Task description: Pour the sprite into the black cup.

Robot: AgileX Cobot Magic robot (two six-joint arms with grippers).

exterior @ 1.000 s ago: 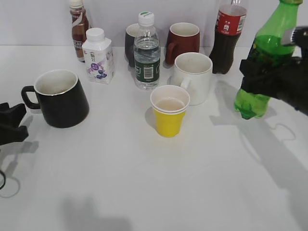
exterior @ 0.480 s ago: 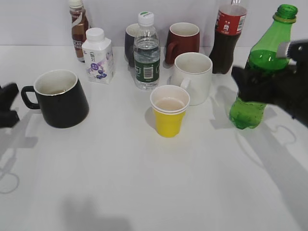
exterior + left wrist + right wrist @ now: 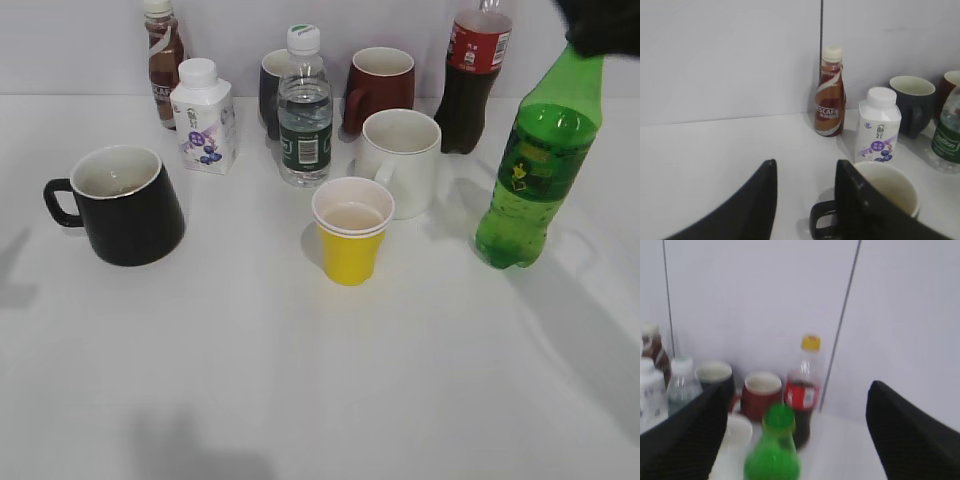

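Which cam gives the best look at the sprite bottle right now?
Exterior view: the sprite stands upright at the table's right, label and base visible, only its top hidden. Right wrist view shows just its blurred neck and shoulder from above. Left wrist view doesn't show it.

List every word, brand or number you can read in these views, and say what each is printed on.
"NESCAFE": on the brown coffee bottle, left wrist view.
Milk carton: purple print, too small to read.
Water bottle: dark label and barcode, unreadable.
Cola bottle: red label, white print illegible.
Sprite: label blurred, unreadable.
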